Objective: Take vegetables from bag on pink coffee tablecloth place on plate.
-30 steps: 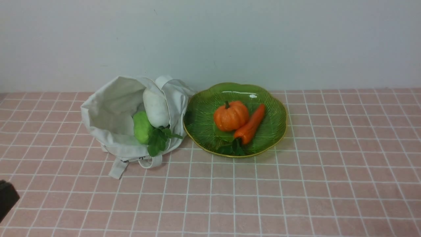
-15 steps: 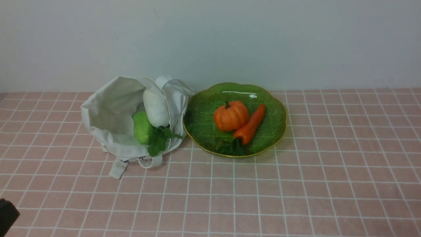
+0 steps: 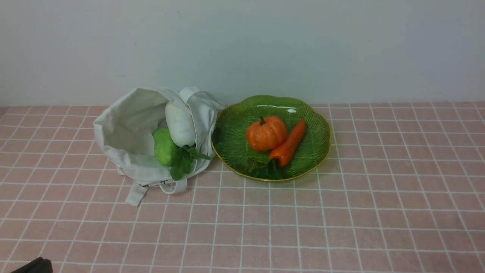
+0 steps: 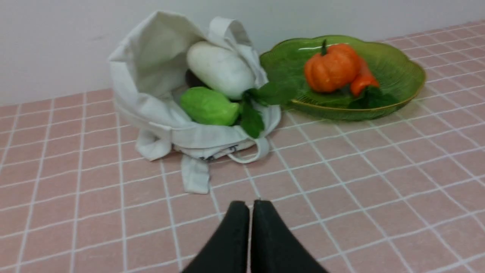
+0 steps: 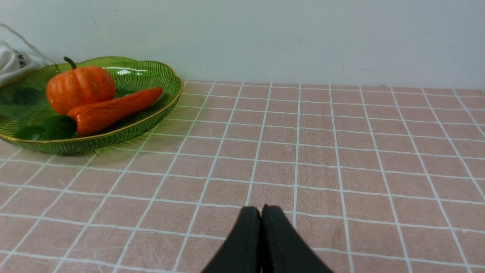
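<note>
The off-white cloth bag (image 3: 129, 125) lies open on the pink grid tablecloth (image 3: 265, 220), left of the green plate (image 3: 314, 151). In the bag are a white radish (image 3: 179, 123) with green leaves and a light-green lumpy vegetable (image 3: 163, 146). On the plate lie an orange pumpkin (image 3: 266, 133) and an orange carrot (image 3: 288, 143). My left gripper (image 4: 250, 206) is shut and empty, low over the cloth well in front of the bag (image 4: 151, 76); only a dark bit of it (image 3: 34, 266) shows in the front view. My right gripper (image 5: 261, 211) is shut and empty, right of the plate (image 5: 151, 113).
A plain pale wall (image 3: 242, 45) stands right behind the bag and plate. The bag's strap handles (image 3: 136, 194) trail onto the cloth toward me. The cloth runs flat to the right of the plate.
The dark left gripper at the front view's left edge has dropped lower and now shows only at the bottom corner. Bag, plate and vegetables have not moved.
</note>
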You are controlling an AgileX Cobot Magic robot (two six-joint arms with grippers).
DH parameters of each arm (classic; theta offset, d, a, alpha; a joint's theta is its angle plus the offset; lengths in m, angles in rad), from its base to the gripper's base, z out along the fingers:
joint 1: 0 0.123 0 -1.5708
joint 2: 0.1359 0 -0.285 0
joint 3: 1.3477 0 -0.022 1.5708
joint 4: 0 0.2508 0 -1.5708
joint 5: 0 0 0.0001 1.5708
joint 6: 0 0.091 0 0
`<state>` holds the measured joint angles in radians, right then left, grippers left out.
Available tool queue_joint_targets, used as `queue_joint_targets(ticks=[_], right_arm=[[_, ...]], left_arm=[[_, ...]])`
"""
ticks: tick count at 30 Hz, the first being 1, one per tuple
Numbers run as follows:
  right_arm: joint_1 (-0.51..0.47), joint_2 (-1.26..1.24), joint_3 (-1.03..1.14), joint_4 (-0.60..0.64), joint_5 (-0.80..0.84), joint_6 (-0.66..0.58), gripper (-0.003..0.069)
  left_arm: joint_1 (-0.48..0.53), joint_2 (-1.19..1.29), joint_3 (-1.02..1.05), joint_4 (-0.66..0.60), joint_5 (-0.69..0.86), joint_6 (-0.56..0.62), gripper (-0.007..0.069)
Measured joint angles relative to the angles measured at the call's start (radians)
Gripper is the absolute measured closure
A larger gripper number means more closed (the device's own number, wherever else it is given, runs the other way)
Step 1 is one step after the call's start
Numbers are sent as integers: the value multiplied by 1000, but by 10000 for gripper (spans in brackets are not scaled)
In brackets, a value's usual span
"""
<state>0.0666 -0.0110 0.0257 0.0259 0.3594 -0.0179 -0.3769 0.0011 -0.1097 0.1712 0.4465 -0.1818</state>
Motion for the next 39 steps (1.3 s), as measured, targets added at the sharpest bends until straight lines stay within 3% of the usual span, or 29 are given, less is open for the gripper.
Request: queue_joint_targets(ticks=[6, 9, 39], right_arm=[[0, 0, 0, 0, 0, 0, 675], [0, 0, 0, 0, 0, 0, 675], [0, 0, 0, 0, 0, 0, 675]], left_arm=[[225, 0, 33, -153, -38, 238, 629], [298, -4, 95, -171, -65, 252, 629], [303, -11, 137, -157, -62, 192, 629]])
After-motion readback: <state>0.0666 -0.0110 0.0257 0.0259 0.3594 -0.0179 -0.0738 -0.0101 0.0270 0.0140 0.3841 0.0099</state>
